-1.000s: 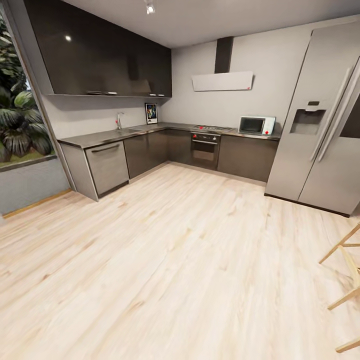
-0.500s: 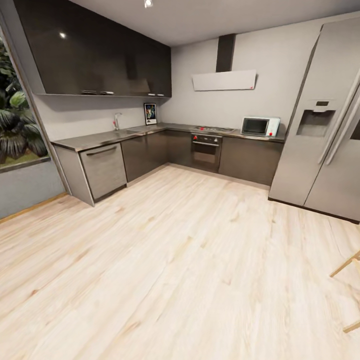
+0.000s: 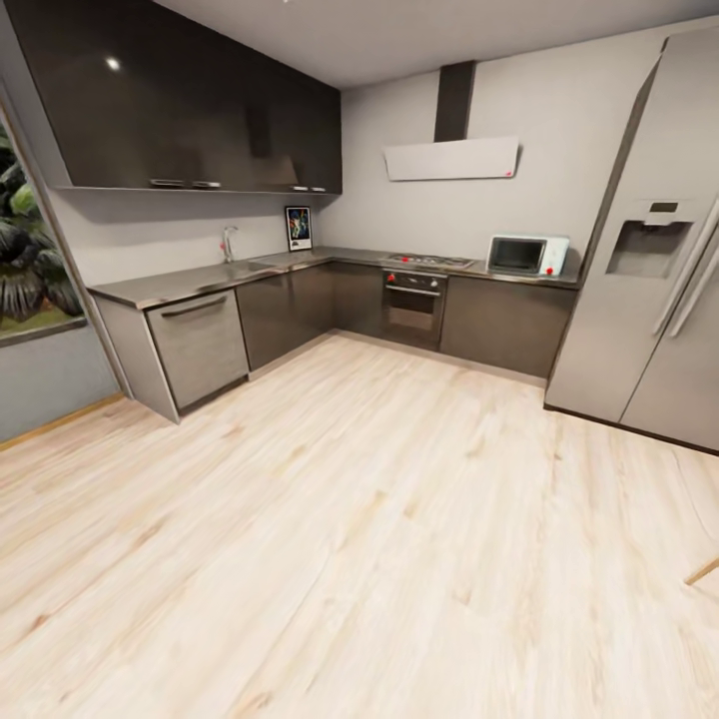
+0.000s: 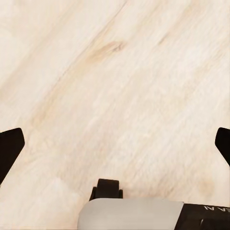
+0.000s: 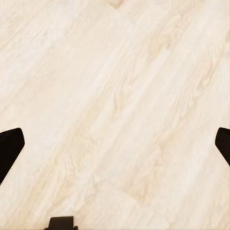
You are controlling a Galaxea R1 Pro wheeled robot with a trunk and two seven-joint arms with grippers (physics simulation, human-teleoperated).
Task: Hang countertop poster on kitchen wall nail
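Closer now, the camera has rolled toward the kitchen. Poster (image 3: 299, 228) stands untouched on the countertop (image 3: 190, 283) at 11 o'clock; left gripper (image 4: 115, 143) and right gripper (image 5: 115, 143) hang spread wide, empty. Pickup and hanging remain.

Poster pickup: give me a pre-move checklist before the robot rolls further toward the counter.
1. Poster located: ok, it stands upright on the kitchen countertop in the corner, against the wall.
2. Path across the wooden floor to that corner: ok, nothing lies on the boards between here and the cabinets.
3. Left gripper free: ok, fingers spread wide, only floor between them.
4. Right gripper free: ok, fingers spread wide, nothing held.
5. Wall nails spotted: cannot tell, too small to make out at this range.
6. Objects near the poster: ok, the tap stands apart from it.
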